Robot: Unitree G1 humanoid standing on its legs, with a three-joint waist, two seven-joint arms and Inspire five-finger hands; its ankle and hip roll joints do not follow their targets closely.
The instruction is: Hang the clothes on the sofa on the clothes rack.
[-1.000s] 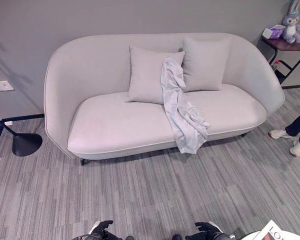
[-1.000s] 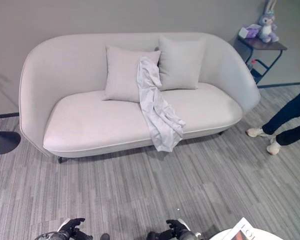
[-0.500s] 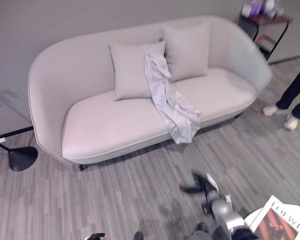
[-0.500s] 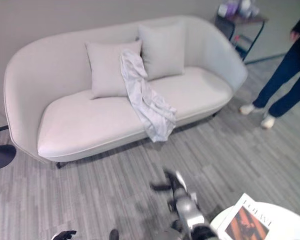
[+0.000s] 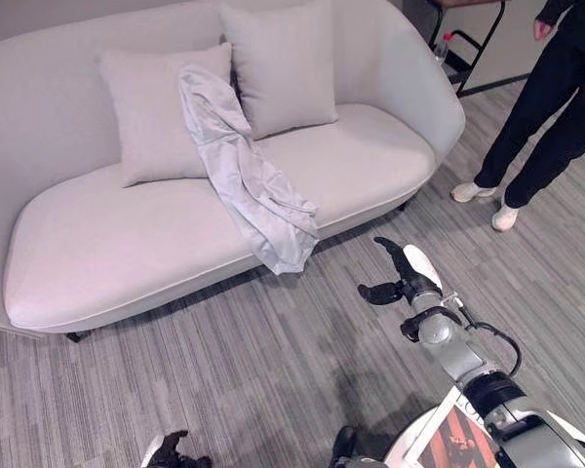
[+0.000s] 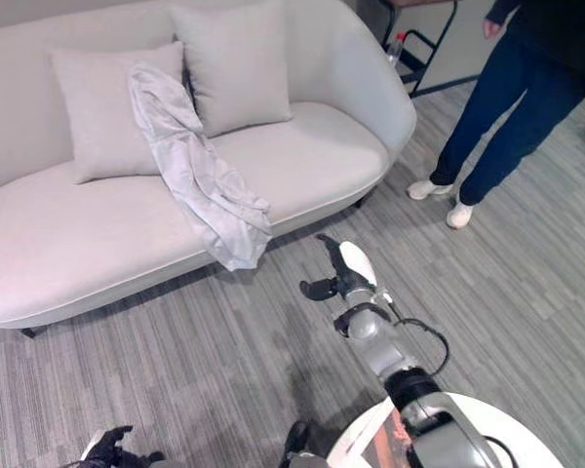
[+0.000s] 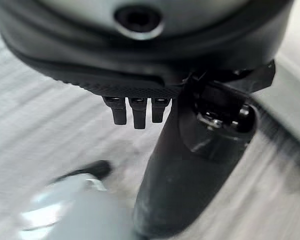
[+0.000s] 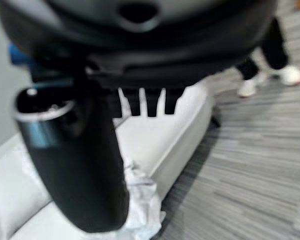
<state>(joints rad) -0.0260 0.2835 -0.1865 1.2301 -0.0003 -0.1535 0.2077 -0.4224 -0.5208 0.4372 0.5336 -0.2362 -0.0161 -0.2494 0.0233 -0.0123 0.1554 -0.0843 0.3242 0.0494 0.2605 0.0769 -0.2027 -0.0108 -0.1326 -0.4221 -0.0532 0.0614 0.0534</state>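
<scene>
Grey garment (image 5: 244, 180) lies well beyond right hand's (image 5: 402, 280) fingers (image 5: 374, 292).

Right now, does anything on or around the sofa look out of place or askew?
Yes: a pale grey garment is slung over a cushion and trails across the sofa seat, its end hanging off the front edge. The right hand hovers above the floor, short of it, fingers open.

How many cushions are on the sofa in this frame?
2: one cushion leans on the sofa backrest with the pale garment draped over its edge, the other cushion beside it.
</scene>
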